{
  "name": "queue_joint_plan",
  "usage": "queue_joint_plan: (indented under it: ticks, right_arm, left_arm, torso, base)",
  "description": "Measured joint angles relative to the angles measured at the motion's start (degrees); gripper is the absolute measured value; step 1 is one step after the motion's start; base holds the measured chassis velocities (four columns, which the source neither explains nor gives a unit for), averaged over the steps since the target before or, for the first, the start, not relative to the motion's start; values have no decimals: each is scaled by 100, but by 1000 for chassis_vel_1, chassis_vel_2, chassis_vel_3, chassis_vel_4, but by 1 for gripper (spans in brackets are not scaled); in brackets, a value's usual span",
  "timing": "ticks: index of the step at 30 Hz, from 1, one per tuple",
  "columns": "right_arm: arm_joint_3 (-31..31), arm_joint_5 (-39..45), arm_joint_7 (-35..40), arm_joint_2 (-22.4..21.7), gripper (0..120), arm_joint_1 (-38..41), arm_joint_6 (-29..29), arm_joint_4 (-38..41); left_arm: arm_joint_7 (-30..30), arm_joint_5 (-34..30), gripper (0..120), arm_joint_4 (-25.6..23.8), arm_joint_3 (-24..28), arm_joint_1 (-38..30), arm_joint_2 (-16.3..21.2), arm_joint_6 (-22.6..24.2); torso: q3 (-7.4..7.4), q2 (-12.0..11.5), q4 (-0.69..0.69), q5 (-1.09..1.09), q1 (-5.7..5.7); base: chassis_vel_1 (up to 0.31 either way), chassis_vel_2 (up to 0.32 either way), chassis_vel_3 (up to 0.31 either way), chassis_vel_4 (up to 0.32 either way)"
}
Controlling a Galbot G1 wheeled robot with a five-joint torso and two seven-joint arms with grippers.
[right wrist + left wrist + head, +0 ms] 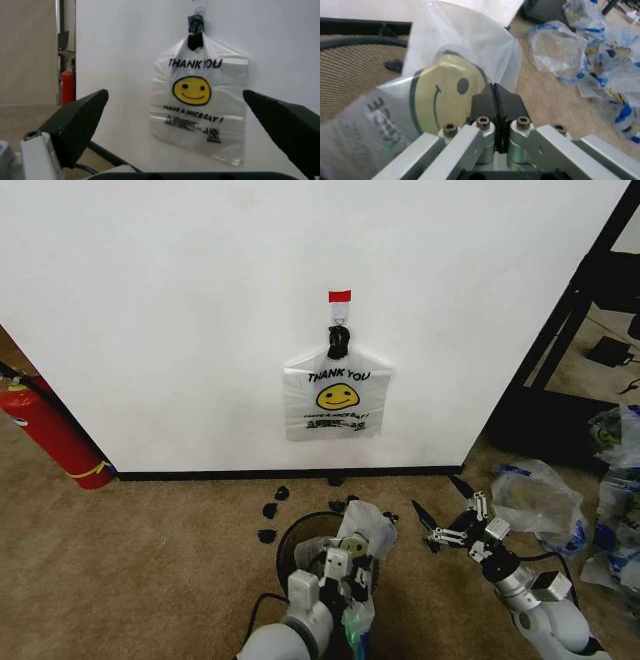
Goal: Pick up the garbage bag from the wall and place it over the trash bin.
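Hiding much of the 1 trash bin [300, 542] beneath it, the garbage bag [362, 532] sits clamped between the left gripper's [340, 568] closed jaws, while the right gripper [450, 506], jaws apart, faces 1 THANK YOU bundle [337, 398] on the wall [180, 310].
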Motion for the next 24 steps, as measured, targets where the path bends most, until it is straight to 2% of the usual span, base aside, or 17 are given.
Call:
queue_joint_plan:
  ticks: [10,14,18,24]
  right_arm:
    - [-110,137,-456,-29,100,168,-291,-414]
    - [-302,369,-407,-55,100,104,-654,-542]
    - [-352,395,-401,-33,100,80,-804,-569]
    - [-313,195,-718,9,100,111,-779,-760]
  left_arm:
    - [67,-24,0,23,-492,256,-8,-29]
    - [76,-25,0,67,-620,356,-24,-88]
    - [75,-41,0,68,-605,415,-99,-99]
    - [137,15,0,181,-165,476,-456,-225]
  torso:
    - [0,0,1,0,0]
    - [0,0,0,1,0]
    - [0,0,0,0,0]
    - [0,0,0,0,0]
  base:
    - [0,0,0,0]
    - [0,0,0,0]
    - [0,0,0,0]
    - [0,0,0,0]
